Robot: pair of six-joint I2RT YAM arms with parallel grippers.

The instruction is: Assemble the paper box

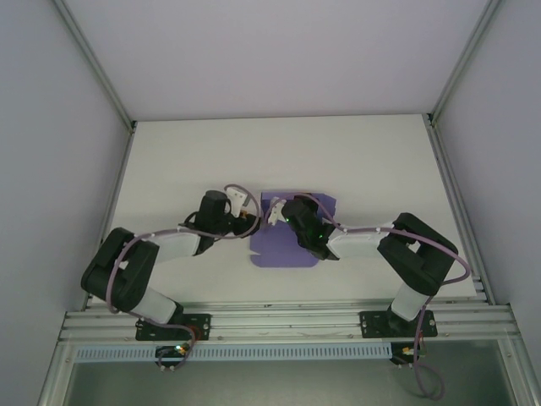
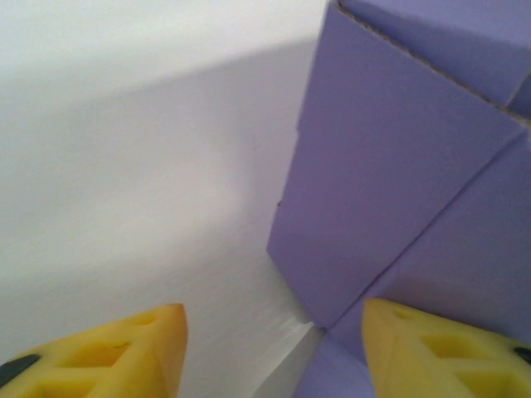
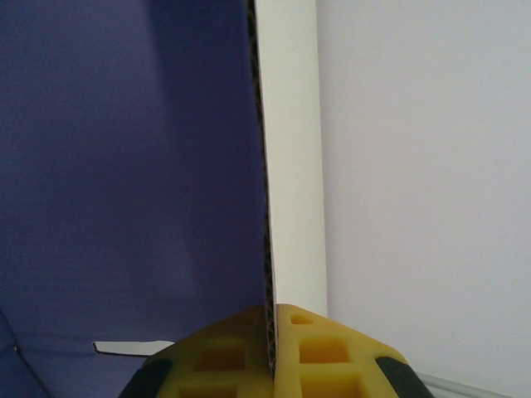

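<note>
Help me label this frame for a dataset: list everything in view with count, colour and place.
paper box: one, purple, mid-table, partly folded up
table: one, white, under the box
enclosure walls: three, pale grey, around the table
mounting rails: several, silver, near edge
left arm: one, black and grey, near-left
right arm: one, black and grey, near-right
left claw: one, yellow fingers, open beside the box's corner
right claw: one, yellow fingers, shut on a box panel's edge
</note>
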